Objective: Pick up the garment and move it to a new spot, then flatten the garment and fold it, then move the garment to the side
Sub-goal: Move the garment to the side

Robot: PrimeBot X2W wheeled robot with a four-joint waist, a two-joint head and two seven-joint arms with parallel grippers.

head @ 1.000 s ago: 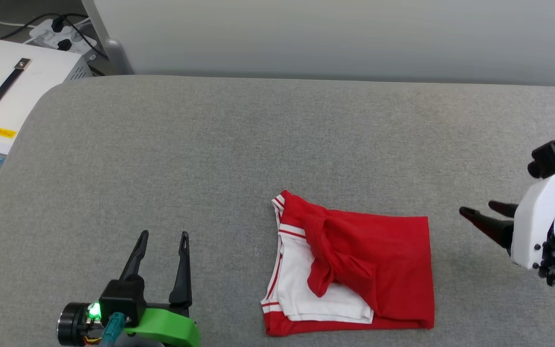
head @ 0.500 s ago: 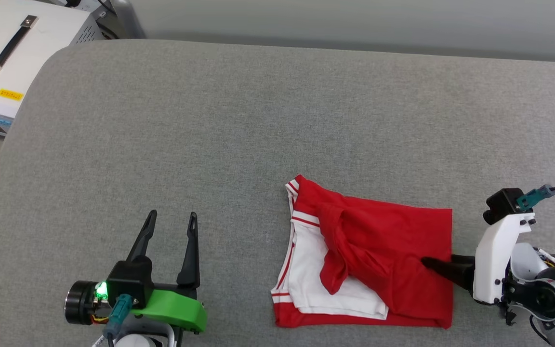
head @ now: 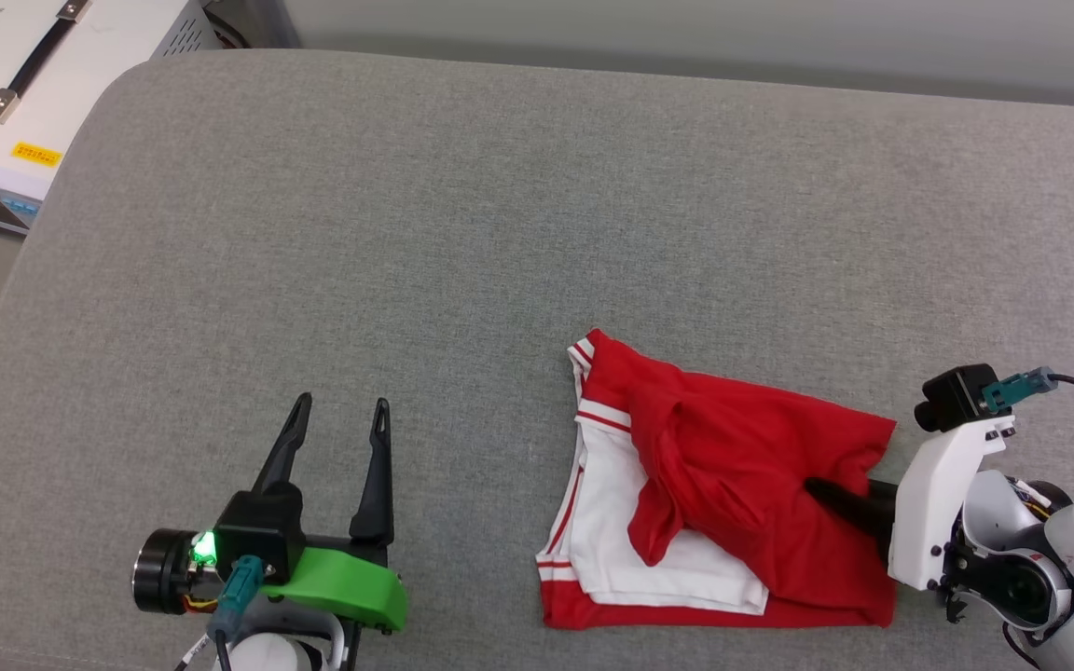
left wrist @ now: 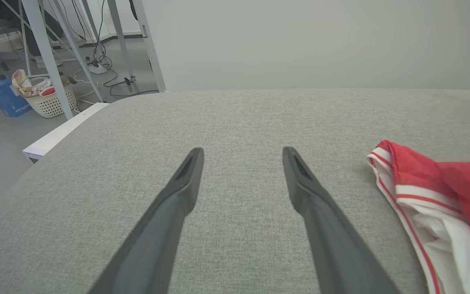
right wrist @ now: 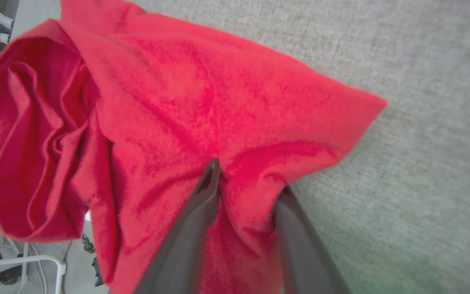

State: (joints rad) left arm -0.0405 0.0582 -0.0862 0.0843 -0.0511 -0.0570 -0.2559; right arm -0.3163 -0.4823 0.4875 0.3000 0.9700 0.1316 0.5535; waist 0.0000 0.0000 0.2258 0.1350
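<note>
The garment lies folded on the grey padded table, red on top with a white sleeve and striped trim at its left; its lettering is hidden. My right gripper reaches in from the right across the garment's right edge. In the right wrist view the garment bunches between that gripper's two fingers: one lies on top, the other is partly under the cloth, and a gap remains between them. My left gripper is held open and empty above the table well left of the garment. In the left wrist view that gripper has the garment's collar end at its right.
A white equipment case with a dark handle stands off the table's far left corner. The left wrist view shows a wicker basket, a blue box, metal legs and cables on the floor beyond the table edge.
The head camera has tilted down. My right gripper has moved left from beside the garment onto its right edge and its fingers have narrowed around the cloth, puckering that edge. The left gripper is unchanged.
</note>
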